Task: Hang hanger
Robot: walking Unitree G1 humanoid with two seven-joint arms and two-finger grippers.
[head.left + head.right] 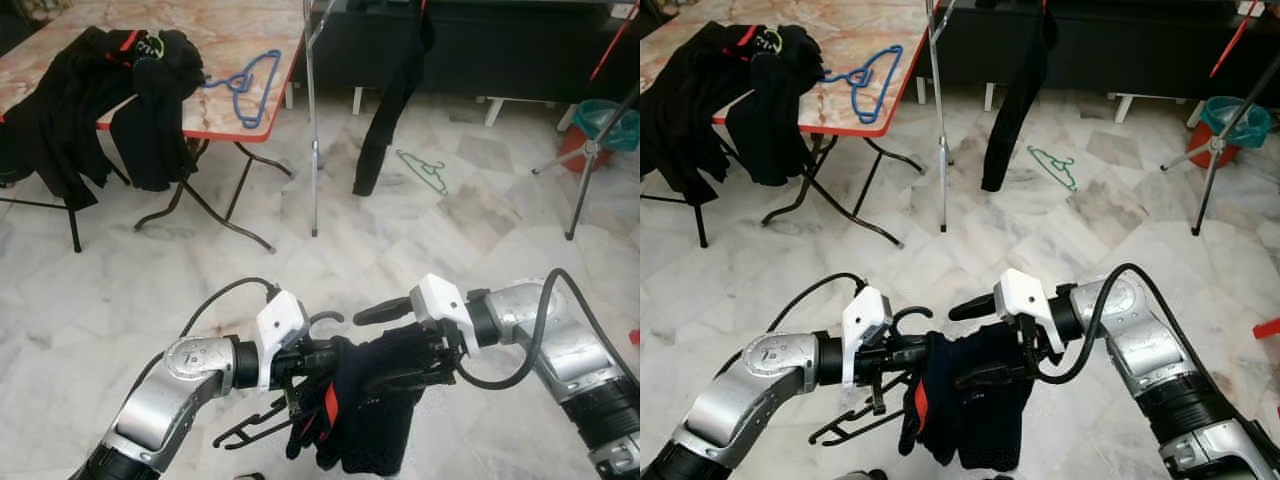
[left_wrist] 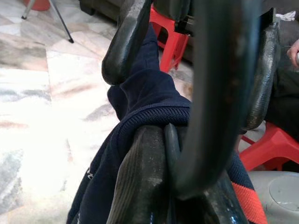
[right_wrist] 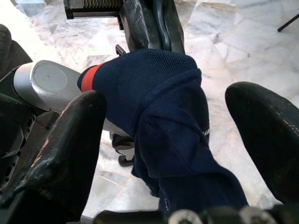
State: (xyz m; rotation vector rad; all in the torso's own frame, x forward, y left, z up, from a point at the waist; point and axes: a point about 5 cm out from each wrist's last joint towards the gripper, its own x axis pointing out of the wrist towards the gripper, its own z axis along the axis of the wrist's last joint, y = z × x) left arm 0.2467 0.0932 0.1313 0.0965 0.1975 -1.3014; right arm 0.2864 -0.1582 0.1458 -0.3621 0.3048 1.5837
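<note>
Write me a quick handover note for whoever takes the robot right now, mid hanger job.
Left gripper: shut on the black hanger, hook up beside the fingers.
Right gripper: open, fingers either side of the navy garment draped on that hanger.
Both are held low over the marble floor.
The clothes rack pole stands ahead, with a dark garment already hanging there.
A blue hanger lies on the table and a green hanger on the floor.
Done: garment is partly on the hanger.
Left: get the other side on, carry it to the rack and hook it on.
</note>
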